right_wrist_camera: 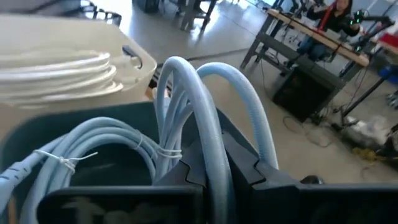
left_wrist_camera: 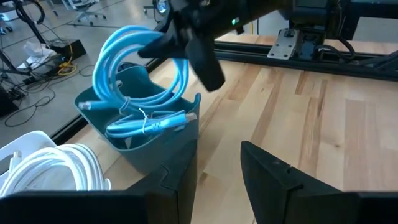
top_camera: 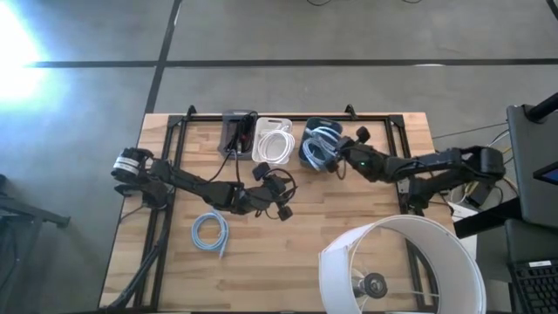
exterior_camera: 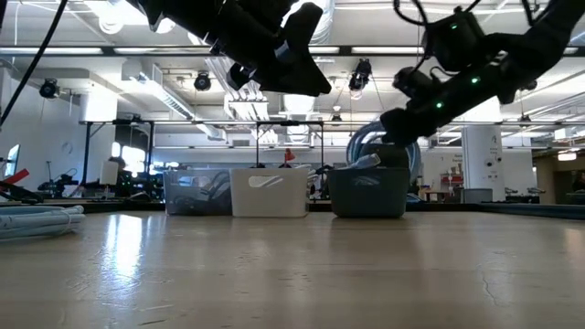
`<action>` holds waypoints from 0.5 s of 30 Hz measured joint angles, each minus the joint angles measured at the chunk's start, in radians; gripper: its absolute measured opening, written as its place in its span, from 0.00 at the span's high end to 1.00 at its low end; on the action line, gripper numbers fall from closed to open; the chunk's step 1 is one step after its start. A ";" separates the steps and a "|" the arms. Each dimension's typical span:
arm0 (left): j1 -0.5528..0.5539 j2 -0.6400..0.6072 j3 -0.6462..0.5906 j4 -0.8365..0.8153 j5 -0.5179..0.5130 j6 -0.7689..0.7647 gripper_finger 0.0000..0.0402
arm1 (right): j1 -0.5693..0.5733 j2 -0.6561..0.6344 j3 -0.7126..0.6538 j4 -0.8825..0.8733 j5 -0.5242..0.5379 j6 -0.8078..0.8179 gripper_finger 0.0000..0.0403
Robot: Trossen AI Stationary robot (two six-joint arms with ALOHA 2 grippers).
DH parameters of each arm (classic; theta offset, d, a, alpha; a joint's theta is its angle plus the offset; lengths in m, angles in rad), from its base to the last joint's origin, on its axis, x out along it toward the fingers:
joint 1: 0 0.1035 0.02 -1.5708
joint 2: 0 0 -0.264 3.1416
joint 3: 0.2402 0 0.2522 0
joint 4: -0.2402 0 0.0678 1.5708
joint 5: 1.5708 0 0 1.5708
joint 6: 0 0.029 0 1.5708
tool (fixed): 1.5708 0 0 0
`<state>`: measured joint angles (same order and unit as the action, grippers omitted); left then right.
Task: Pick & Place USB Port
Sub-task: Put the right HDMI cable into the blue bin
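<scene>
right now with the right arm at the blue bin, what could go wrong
1. The right gripper is shut on a blue cable coil that stands up out of the blue bin; once released, the loops may spring out over the rim.
2. Another bundled blue cable already hangs over the bin's edge and could be knocked out.
3. The left gripper hovers open nearby, so the arms might clash.

This looks like a robotics lab or workshop in a large open hall. Beyond the wooden table (top_camera: 288, 262), the low view shows a high ceiling with strip lights (exterior_camera: 155, 87), exposed ducts and metal frames. Past the table's far edge, a person (right_wrist_camera: 336, 15) sits at a workbench (right_wrist_camera: 317, 43), with cables (left_wrist_camera: 37, 59) strewn on the concrete floor (top_camera: 349, 30), possibly beside office chairs.
</scene>
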<state>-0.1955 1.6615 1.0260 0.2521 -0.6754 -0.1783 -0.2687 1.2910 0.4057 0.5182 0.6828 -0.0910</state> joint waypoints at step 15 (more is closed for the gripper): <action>0.000 0.000 0.000 -0.002 0.001 -0.004 0.69 | -0.001 0.200 0.133 -0.032 0.002 -0.066 0.73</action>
<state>-0.1955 1.6615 1.0260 0.2504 -0.6746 -0.1822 -0.2695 1.4906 0.5389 0.4862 0.6846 -0.1568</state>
